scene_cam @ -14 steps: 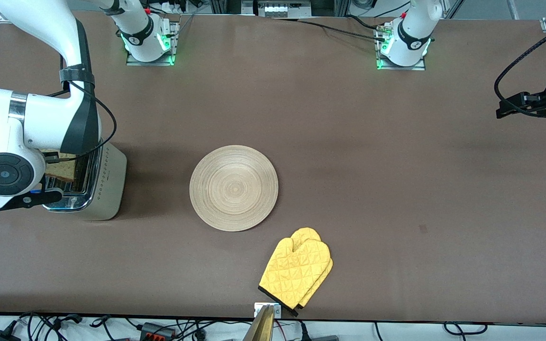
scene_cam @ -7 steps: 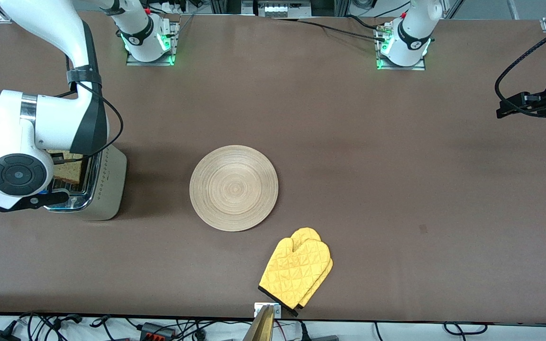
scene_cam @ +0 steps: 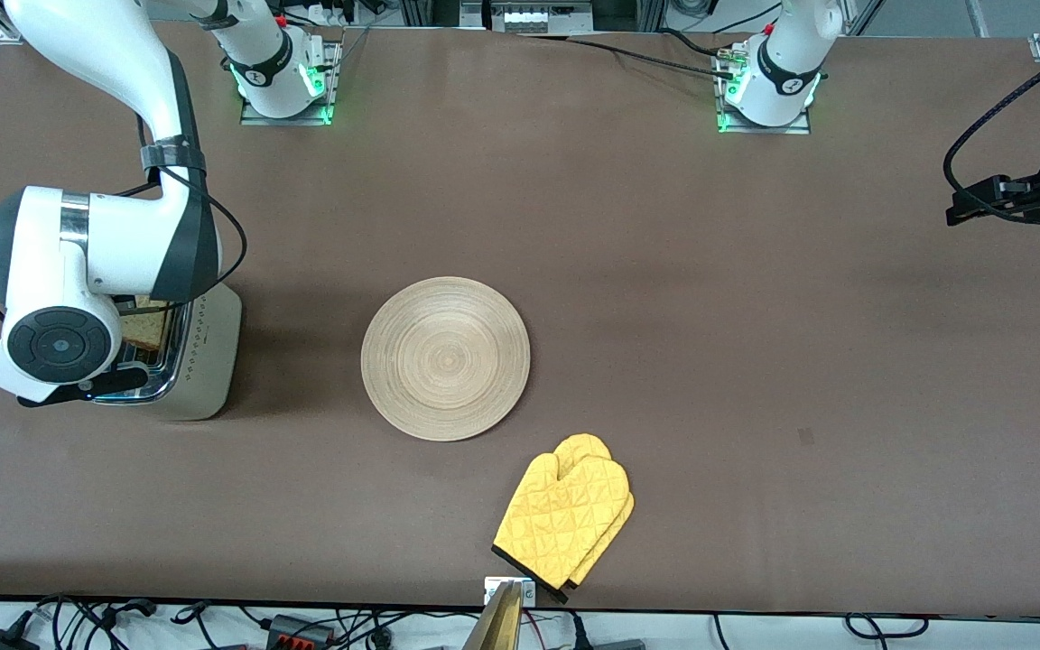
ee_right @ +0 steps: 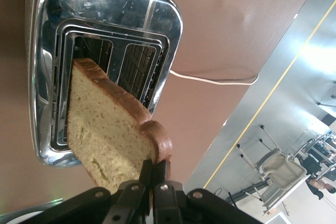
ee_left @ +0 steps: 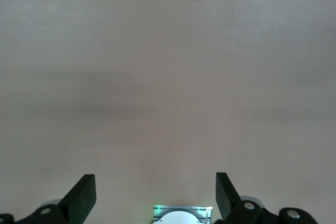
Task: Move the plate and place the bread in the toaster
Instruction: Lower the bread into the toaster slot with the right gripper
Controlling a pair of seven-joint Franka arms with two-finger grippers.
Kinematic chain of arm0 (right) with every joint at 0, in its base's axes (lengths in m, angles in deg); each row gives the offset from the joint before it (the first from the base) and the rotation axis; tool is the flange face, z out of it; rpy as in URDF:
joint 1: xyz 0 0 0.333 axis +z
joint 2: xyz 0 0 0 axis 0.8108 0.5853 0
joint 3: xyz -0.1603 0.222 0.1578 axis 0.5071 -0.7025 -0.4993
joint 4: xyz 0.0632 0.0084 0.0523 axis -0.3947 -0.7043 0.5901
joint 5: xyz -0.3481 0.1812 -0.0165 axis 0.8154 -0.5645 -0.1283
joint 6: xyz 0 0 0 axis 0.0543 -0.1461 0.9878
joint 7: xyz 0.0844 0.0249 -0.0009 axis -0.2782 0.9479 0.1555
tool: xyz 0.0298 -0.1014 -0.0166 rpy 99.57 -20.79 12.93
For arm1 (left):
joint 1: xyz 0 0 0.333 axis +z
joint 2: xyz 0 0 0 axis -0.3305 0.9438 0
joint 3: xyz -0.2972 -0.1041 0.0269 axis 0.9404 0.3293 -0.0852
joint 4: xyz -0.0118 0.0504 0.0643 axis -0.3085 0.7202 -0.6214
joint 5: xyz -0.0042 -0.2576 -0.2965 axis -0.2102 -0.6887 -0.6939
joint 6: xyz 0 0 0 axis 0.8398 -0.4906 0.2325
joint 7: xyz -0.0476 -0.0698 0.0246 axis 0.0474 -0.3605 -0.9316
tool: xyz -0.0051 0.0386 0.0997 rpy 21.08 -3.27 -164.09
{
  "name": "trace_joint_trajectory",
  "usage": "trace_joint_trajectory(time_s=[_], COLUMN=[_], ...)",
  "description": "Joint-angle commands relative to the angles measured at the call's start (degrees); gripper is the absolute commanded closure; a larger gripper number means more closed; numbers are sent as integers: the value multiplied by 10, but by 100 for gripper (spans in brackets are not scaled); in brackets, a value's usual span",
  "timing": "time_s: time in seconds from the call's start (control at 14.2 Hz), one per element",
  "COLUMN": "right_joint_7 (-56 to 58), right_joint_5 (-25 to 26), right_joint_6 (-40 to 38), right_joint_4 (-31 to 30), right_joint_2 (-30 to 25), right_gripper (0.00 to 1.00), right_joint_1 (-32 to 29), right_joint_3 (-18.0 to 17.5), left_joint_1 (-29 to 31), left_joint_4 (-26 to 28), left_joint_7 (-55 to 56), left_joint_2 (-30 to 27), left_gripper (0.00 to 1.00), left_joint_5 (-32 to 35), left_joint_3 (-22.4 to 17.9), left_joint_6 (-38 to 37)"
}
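Front view: plate (scene_cam: 445,358) is seen flat mid-tabletop (scene_cam: 664,271); yellow oven mitt (scene_cam: 565,520) lies at approx. 5 o'clock of it, nearer the camera. Toaster (scene_cam: 204,361) stands at the plate's 9 o'clock, at the right arm's end, w/ bread (scene_cam: 146,327) glimpsed over its slots under the right wrist. Left arm waits at its own end. Left wrist view: left tool (ee_left: 155,192) is shown spread over bare tabletop. Right wrist view: right tool (ee_right: 153,179) is pressed together, pinching the bread's crust; slice hangs tilted over a slot.
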State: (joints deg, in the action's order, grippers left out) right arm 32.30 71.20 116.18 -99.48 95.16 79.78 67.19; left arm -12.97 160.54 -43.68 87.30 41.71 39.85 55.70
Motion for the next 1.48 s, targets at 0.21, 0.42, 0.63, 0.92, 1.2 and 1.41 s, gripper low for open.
trace_joint_trajectory(time_s=[0.21, 0.42, 0.63, 0.92, 1.2, 1.41], right_joint_7=[-12, -12, -34, -31, -30, -30], right_joint_5=[-6, -8, -16, -26, -22, -22], right_joint_6=[4, 4, -19, 23, 46, 62], right_joint_4=[-8, -7, -11, -11, -6, -6], right_joint_2=[5, 6, 4, 8, 14, 13], right_gripper=[100, 100, 100, 100, 100, 100], right_joint_1=[2, 3, 22, -5, -10, -10], right_joint_3=[0, 0, 0, 1, 2, 2], left_joint_1=[-5, -5, -6, -5, -5, -5], left_joint_4=[-10, -10, -10, -10, -9, -9], left_joint_7=[-10, -10, -10, -10, -10, -10], left_joint_2=[4, 4, 4, 4, 4, 4], left_gripper=[0, 0, 0, 0, 0, 0], left_joint_5=[-3, -3, -3, -3, -3, -3], left_joint_3=[-7, -7, -7, -7, -7, -7], left_joint_6=[-9, -9, -9, -9, -9, -9])
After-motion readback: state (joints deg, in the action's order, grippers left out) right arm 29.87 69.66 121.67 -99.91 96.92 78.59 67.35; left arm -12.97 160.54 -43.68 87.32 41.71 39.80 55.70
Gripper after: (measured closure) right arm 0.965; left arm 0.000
